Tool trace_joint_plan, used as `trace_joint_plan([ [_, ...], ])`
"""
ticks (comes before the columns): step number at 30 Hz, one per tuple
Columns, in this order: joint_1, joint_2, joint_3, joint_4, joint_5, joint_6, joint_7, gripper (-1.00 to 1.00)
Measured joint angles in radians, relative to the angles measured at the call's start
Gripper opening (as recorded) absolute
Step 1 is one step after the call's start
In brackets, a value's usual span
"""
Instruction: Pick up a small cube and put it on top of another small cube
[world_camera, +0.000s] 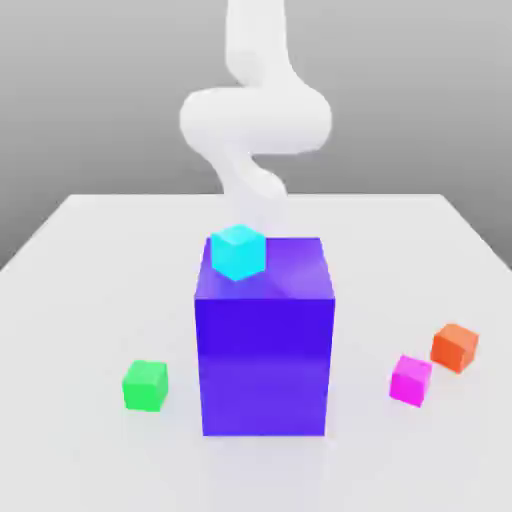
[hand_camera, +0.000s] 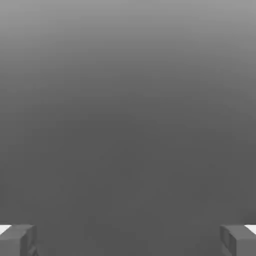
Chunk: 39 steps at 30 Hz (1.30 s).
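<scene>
The small magenta-pink cube (world_camera: 411, 380) lies on the white table (world_camera: 90, 260) at the exterior view's right, to the right of the big purple block. An orange-red cube (world_camera: 455, 347) sits just beyond it, a small gap apart. A green cube (world_camera: 146, 386) rests at the exterior view's left. My white arm (world_camera: 255, 120) curls down behind the purple block, far from the magenta cube. In the hand view my gripper (hand_camera: 128, 240) is open, its grey fingertips (hand_camera: 20, 240) wide apart with nothing between them, facing plain grey background.
A big purple block (world_camera: 265, 350) stands in the middle of the table, in front of the arm, with small cubes to its left and right. A cyan cube (world_camera: 238, 251) sits on its top at the back left corner. Bare table lies around the small cubes.
</scene>
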Motion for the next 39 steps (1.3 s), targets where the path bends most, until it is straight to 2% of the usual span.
trace_joint_plan([
  [14,0.178,0.304,0.031,-0.164,-0.193,0.170,-0.512,0.00],
  [24,0.309,0.514,0.020,-0.281,-0.247,0.297,-0.934,0.00],
  [33,0.429,0.684,0.039,-0.392,-0.178,0.424,-1.398,0.00],
  [39,0.502,0.781,0.097,-0.467,-0.017,0.511,-1.788,0.00],
])
